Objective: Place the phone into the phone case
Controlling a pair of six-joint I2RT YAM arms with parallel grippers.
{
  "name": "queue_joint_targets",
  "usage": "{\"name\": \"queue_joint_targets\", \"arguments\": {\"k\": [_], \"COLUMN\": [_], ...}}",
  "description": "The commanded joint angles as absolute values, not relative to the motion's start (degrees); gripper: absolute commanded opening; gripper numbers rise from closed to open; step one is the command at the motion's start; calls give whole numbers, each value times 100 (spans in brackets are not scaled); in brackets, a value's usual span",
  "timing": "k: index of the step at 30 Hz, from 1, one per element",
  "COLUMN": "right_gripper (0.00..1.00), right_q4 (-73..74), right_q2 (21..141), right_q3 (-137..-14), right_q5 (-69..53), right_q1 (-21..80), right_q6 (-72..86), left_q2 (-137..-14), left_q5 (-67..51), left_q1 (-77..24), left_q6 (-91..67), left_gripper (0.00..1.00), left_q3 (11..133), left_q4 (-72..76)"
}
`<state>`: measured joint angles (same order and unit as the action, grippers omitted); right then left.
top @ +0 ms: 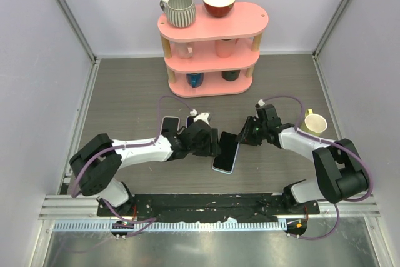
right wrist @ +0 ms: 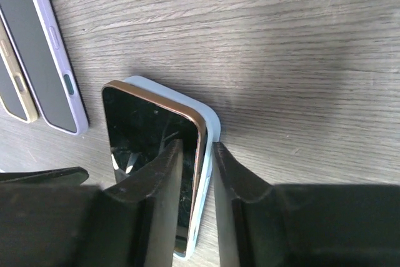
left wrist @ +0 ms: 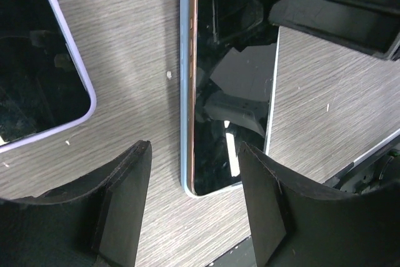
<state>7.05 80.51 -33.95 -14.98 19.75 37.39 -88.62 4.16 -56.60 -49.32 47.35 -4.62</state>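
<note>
R hand (right wrist: 197,149) on phone (right wrist: 150,136) edge; long axis near-far, scrn up

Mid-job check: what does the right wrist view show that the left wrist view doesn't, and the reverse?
Only the right wrist: the right pincer part open across the long edge of the phone and the rim of the blue case, plus a gold phone at the frame's edge. Only the left wrist: the left pincer open, straddling the phone's near end. Both: the phone lying on the case, the purple phone and the table.
</note>
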Motion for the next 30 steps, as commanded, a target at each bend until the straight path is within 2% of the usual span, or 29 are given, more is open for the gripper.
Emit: {"name": "queue_joint_targets", "arguments": {"k": [1, 5, 6, 9, 11, 14, 17, 20, 27, 30], "right_gripper": [37, 50, 59, 68, 70, 70, 66, 61, 57, 52], "right_q4": [808, 1019, 1037, 1037, 784, 633, 606, 572, 571, 519], "right_q2": [8210, 7640, 7533, 7226, 7137, 6988, 6847, 7092, 7866, 8050], "right_q3": [-3111, -3155, -3138, -3006, -2805, -2602, -2558, -2706, -3216, -3304], "right_q5": [-1142, -1371, -1432, -1520, -1695, -1802, -1504, -1283, -1063, -1037], "right_q1": [2039, 2039, 2030, 2039, 2039, 2048, 2039, 2039, 2048, 2039], "right_q6": [3604, 3709, 3779, 3911, 4121, 4359, 4351, 4141, 3798, 3701], "left_q2": [-9070, -9272, -9351, -9527, -9685, -9712, -9729, -9729, -9493, -9344], "left_q5": [633, 475, 501, 633, 554, 308, 316, 483, 773, 940], "left_q1": [-5678, -5687, -5695, -5695, -5695, -5748, -5923, -6125, -6442, -6451], "left_q6": [-4975, -4983, -4966, -4896, -4869, -4913, -4983, -5114, -5396, -5440], "left_gripper": [62, 60, 60, 59, 57, 50, 43, 42, 42, 47], "left_q3": [5079, 5142, 5133, 5142, 5115, 4896, 4790, 4746, 4500, 4500], "left_q4": [-369, -255, -211, -167, -53, 499, 791, 791, 1002, 915]}}
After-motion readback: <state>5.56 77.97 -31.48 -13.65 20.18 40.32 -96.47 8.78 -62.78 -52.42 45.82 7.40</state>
